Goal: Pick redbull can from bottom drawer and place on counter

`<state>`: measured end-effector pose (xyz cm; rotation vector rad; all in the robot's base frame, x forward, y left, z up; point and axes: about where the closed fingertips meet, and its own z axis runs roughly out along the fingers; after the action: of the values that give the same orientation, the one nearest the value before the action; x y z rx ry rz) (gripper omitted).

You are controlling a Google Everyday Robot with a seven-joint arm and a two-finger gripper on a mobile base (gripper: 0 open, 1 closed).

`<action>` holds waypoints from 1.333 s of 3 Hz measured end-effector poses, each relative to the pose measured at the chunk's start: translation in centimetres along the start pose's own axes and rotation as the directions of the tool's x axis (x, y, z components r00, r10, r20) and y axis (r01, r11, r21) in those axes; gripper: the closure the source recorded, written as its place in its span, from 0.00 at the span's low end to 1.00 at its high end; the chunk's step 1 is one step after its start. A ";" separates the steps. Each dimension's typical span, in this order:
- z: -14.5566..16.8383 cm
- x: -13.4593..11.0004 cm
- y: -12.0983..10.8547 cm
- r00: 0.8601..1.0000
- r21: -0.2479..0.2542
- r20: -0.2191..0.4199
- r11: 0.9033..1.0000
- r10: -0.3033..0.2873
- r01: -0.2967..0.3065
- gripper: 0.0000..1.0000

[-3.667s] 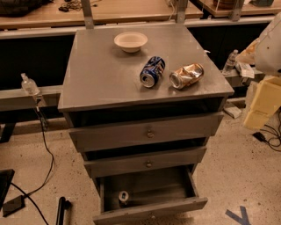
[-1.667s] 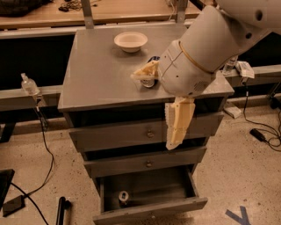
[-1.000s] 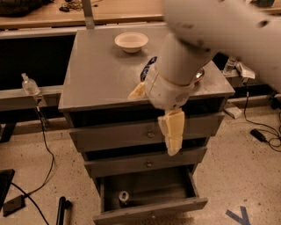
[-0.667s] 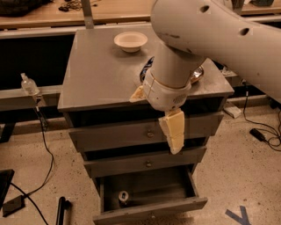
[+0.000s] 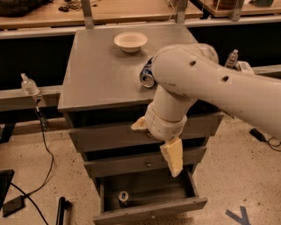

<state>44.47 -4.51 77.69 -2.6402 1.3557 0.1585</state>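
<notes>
A flat, matte grey counter (image 5: 99,74) tops the three-drawer cabinet in the middle of the frame. On it, toward the upper centre, sits a small cream bowl (image 5: 130,41). A blue can (image 5: 147,77) lies on its side just right of centre, partly hidden behind the arm. Behind the cabinet, a light wooden bench (image 5: 127,9) runs along the top edge. A clear plastic bottle (image 5: 27,84) stands on a rail at the left. The floor (image 5: 39,176) is pale and speckled, with a black cable (image 5: 43,145) trailing down the left and a blue tape mark (image 5: 239,216) in the lower right corner.

The bottom drawer (image 5: 151,211) – a deep grey box with a plain front – is pulled out at the bottom centre. The slim redbull can (image 5: 123,197) stands upright inside it, near the left wall, silver top showing.

The thick white arm (image 5: 210,81) comes in from the right and bends down in front of the cabinet. Its gripper (image 5: 156,147) hangs before the two upper drawer fronts, above the open drawer. The cream fingers (image 5: 172,156) are spread wide – one points down, the other juts left – with nothing between them, well apart from the can.
</notes>
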 end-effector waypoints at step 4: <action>12.6 2.0 2.6 0.976 0.065 0.214 0.997 -0.044 0.031 0.00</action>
<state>43.26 -5.11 64.72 -2.5110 1.2201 0.3803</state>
